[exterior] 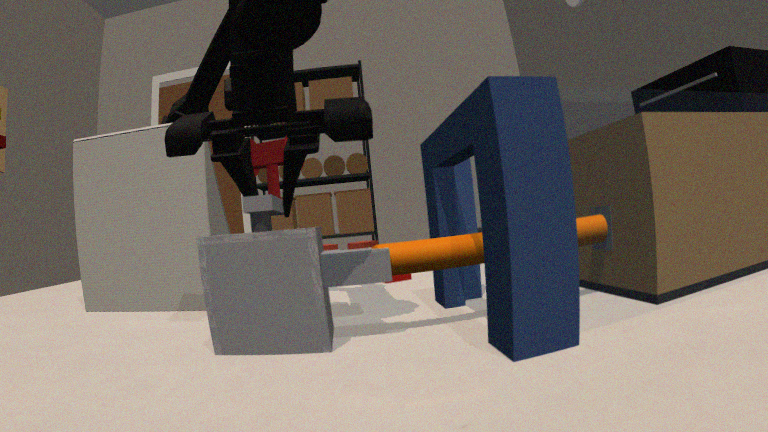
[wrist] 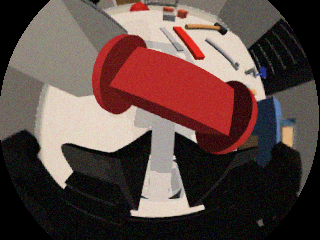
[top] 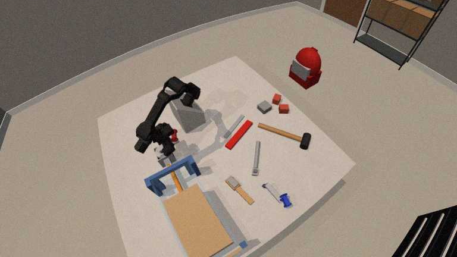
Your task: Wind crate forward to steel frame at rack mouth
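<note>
My gripper (top: 171,157) (exterior: 270,204) (wrist: 162,134) is shut on the winch handle, above the winch. The handle's red grip (top: 174,135) (exterior: 274,154) (wrist: 172,90) stands up on its grey arm. Its grey shaft (exterior: 261,222) reaches down to the top of the grey winch (exterior: 263,294); the hole is hidden, and how deep the key sits cannot be seen. An orange strap (top: 177,182) (exterior: 436,253) runs from the winch through the blue steel frame (top: 184,163) (exterior: 529,206) (wrist: 268,125) to the crate (top: 199,220) (exterior: 707,195). The crate looks flat, with a gap between its front and the frame.
A grey slant-topped block (top: 190,119) (exterior: 141,218) stands beside the winch. A red bar (top: 238,134) (wrist: 189,43), a mallet (top: 281,132), a wrench-like tool (top: 257,156), a brush (top: 239,189) and a blue-gripped tool (top: 285,200) lie across the bench.
</note>
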`<state>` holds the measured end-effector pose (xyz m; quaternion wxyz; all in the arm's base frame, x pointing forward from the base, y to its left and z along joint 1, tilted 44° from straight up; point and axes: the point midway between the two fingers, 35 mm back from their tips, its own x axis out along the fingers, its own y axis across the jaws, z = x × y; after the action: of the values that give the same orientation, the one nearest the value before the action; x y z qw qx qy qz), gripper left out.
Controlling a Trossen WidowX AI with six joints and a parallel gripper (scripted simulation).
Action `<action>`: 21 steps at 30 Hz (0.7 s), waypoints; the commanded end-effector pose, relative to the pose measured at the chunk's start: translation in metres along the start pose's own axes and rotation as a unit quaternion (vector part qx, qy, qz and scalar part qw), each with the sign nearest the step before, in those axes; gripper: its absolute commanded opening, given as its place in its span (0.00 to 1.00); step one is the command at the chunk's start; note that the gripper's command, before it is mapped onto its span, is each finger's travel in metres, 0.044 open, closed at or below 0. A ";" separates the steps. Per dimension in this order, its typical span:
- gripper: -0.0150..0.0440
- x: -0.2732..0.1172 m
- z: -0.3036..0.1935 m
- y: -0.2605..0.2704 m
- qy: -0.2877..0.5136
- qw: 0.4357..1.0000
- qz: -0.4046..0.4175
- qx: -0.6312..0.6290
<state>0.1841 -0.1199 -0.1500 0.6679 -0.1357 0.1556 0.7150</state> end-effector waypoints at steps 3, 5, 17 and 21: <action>0.25 0.000 0.000 0.000 0.000 1.000 -0.002 0.003; 0.25 0.000 0.000 0.000 0.000 1.000 -0.002 0.003; 0.25 0.001 0.000 -0.001 0.000 1.000 -0.001 0.002; 0.25 0.002 -0.001 -0.001 0.000 1.000 -0.001 0.002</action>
<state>0.1841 -0.1188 -0.1511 0.6672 -0.1361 0.1557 0.7156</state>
